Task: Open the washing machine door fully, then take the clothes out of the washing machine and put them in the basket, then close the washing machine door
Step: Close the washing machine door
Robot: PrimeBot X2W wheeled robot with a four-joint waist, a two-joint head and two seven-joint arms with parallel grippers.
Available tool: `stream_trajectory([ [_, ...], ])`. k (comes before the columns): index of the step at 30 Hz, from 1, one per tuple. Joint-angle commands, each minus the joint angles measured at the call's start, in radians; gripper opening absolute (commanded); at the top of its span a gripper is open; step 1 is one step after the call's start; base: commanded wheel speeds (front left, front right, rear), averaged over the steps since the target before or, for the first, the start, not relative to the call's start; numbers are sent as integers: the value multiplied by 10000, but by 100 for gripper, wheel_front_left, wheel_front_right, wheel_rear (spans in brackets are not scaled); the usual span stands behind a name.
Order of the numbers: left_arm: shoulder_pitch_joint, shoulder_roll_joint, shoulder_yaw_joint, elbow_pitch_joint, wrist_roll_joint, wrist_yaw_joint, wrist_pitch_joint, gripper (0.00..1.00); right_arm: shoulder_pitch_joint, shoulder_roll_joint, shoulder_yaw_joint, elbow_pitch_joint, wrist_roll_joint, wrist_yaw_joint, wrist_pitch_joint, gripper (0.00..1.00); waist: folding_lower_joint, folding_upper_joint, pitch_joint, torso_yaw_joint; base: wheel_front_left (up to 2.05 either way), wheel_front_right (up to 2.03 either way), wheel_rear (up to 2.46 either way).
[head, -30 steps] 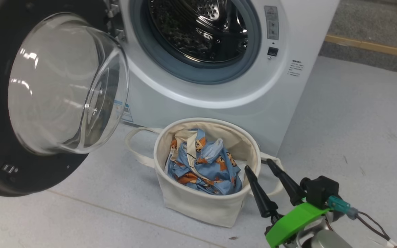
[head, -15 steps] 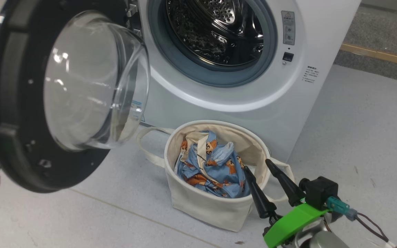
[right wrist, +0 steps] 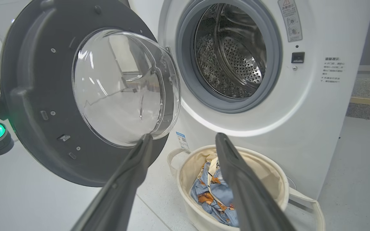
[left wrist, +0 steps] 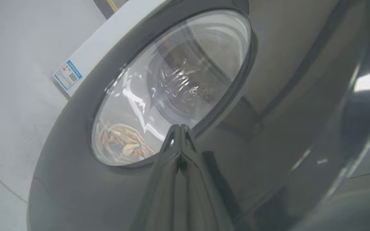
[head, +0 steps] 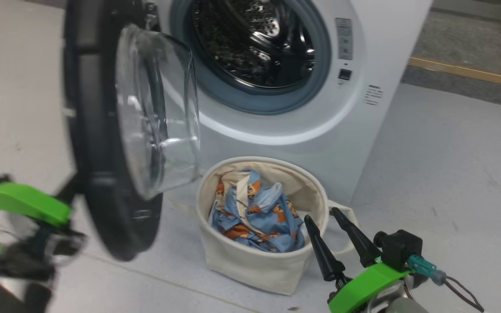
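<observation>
1. The big white front-loading washing machine (head: 320, 143) takes up the top middle of the head view. Its perforated steel drum (head: 255, 43) gleams behind the grey rubber gasket (head: 215, 87).
2. The large round washing machine door (head: 89, 130), with its wide glossy black rim, stands swung out and nearly edge-on at the left of that frame. Its domed clear glass window (head: 159, 108) bulges toward the machine.
3. The round cream canvas basket (head: 250, 269) sits on the pale grey floor (head: 429, 174) just in front of the machine, at bottom centre. The light blue bear-printed clothes (head: 255, 213) lie bunched inside it.
4. The right jaws are spread wide at the lower right. Their long dark fingers (head: 324, 252) point up beside the basket's right loop handle (head: 342, 206).
5. The left jaws are pressed together, tip to tip. In the left wrist view their fingers (left wrist: 178, 179) reach the door's outer face at the lower edge of the window; I can't tell whether they touch it.
</observation>
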Motion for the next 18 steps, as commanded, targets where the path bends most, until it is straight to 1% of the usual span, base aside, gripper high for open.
stream_trajectory([
  [1, -168, 119, 163, -697, 79, 21, 7, 0, -169, 87, 104, -270, 45, 10, -161, 100, 0, 0, -2, -180, 0, 0, 0],
  [4, 671, -195, -100, -2117, 456, 339, -315, 0, -194, 116, 100, -258, 44, 10, -193, 100, 0, 0, 19, -576, 0, 0, 0],
  [6, 1172, -478, -87, -2999, 584, 622, -676, 0, -221, 112, 78, -262, 20, 10, -205, 100, 0, 0, 88, -882, 0, 0, 0],
  [9, 1798, -815, -248, -4010, 981, 874, -1193, 0, -261, 116, 66, -259, -3, 10, -213, 100, 0, 0, 183, -1378, 0, 0, 0],
  [13, 2253, -1181, -616, -4781, 1633, 981, -1843, 0, -318, 101, 0, -247, -33, 10, -228, 100, 0, 0, 290, -2049, 0, 0, 0],
  [18, 2218, -1562, -1074, -5059, 2345, 982, -2537, 0, -444, 118, -32, -281, -75, 10, -250, 100, 0, 0, 475, -2827, 0, 0, 0],
])
